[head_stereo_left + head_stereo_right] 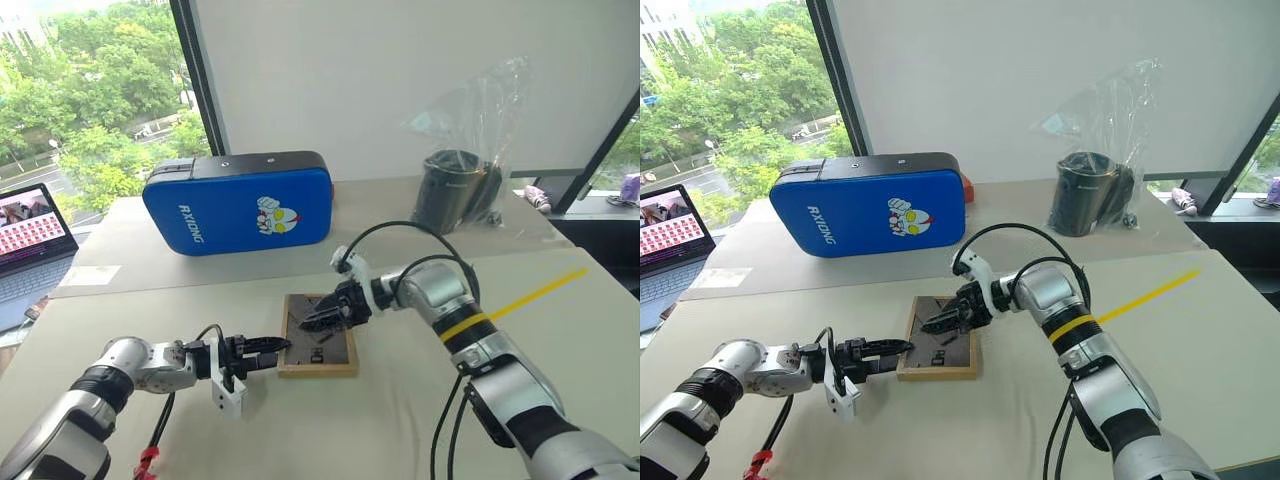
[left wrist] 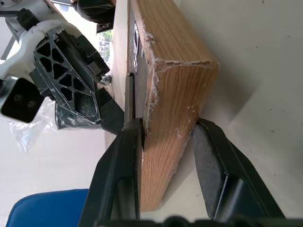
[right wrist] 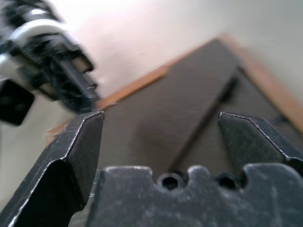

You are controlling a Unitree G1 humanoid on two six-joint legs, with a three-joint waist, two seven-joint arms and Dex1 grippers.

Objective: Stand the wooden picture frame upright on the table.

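Wooden picture frame [image 1: 318, 337] lay back-up on the table [image 1: 400, 420]. My left claw [image 1: 268, 352] pinched its near-left edge; my right claw [image 1: 945, 323] hovered wide over the back panel. Risk: that thin edge grip could slip while tilting.

L arm reaches in low from the left, forearm near level, left gripper [image 1: 268, 352] pointing right, jaws clamped on wooden picture frame [image 1: 318, 337] edge. R arm bent across from the right, right gripper [image 1: 318, 318] angled down-left, jaws spread wide.
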